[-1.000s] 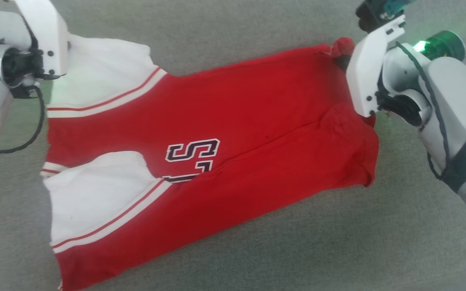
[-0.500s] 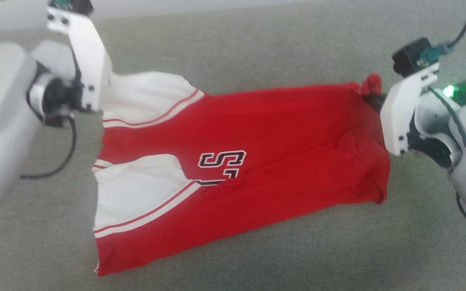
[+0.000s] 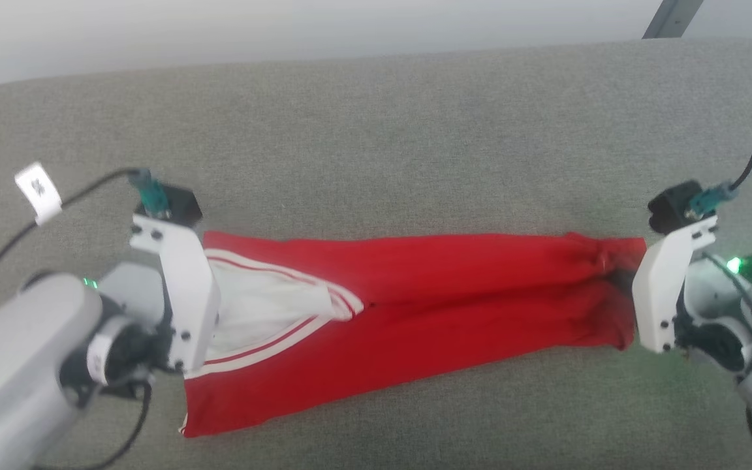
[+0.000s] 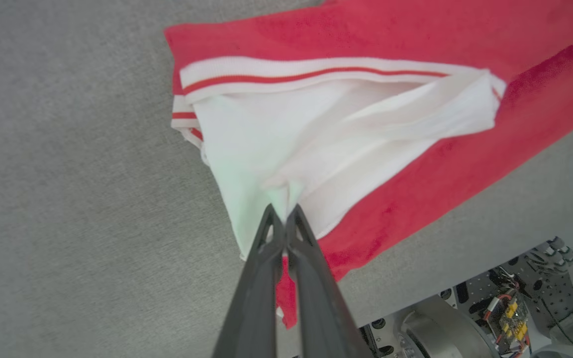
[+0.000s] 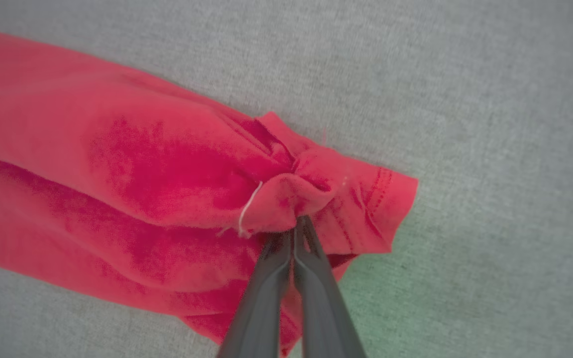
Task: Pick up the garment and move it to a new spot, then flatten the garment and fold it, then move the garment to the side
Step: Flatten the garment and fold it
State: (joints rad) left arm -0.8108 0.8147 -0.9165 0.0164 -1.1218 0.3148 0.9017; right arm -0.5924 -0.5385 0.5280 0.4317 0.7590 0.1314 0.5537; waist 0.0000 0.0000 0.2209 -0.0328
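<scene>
The garment (image 3: 454, 294) lies on the grey padded surface as a long narrow red strip, pulled out between my two grippers. One white sleeve (image 3: 265, 307) with striped trim shows at its left end; the print is hidden. My left gripper (image 4: 282, 211) is shut on the white sleeve fabric (image 4: 316, 144). My right gripper (image 5: 296, 221) is shut on a bunched red corner of the hem (image 5: 311, 189). In the head view its dark fingers (image 3: 621, 281) meet the garment's right end, while the left wrist's white bracket (image 3: 183, 294) covers the left fingers.
The grey padded surface (image 3: 389, 143) stretches wide around the garment; its far edge runs along the top, with a pale floor beyond. A dark metal bar (image 3: 670, 18) stands past the far right corner. Part of my base (image 4: 490, 318) shows below the near edge.
The head view has pulled back and shifted. The garment, spread wide with two sleeves and print showing, is now a narrow stretched strip with one sleeve visible. Both grippers have stayed shut on it.
</scene>
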